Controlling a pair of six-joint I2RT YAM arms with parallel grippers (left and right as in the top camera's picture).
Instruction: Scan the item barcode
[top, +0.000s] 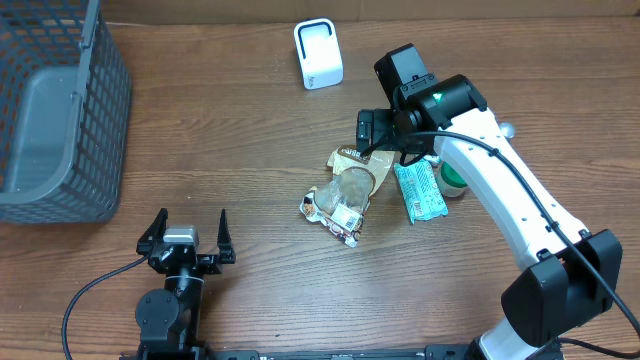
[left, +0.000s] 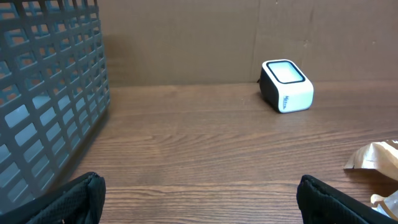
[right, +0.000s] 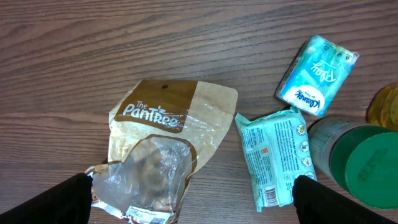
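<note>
The right gripper (right: 199, 208) hangs over the table with its jaws spread wide and nothing between them. Directly beneath it lies the snack pouch (right: 163, 146), flat on the wood near the middle of the table. In the overhead view the pouch's long axis runs slantwise. Its tan header end points toward the far edge and the white scanner (top: 318, 54), and its crumpled end points toward the near edge. The header reads "The PanTree" in white letters, and below it a clear window shows brownish pieces inside. The film is wrinkled and glossy, with a pale label at the lower edge.

Just beside the pouch, on its right in the wrist view, lies a teal wipes pack (right: 273, 155), slanted the other way and not overlapping it. Beyond that are a blue tissue pack (right: 317, 74) and a green-lidded jar (right: 360, 165). The right arm hides part of this cluster from overhead.

The left gripper (top: 190, 232) sits well apart near the front edge, jaws open and empty, facing the scanner, with a grey basket (top: 60, 110) at the far left
</note>
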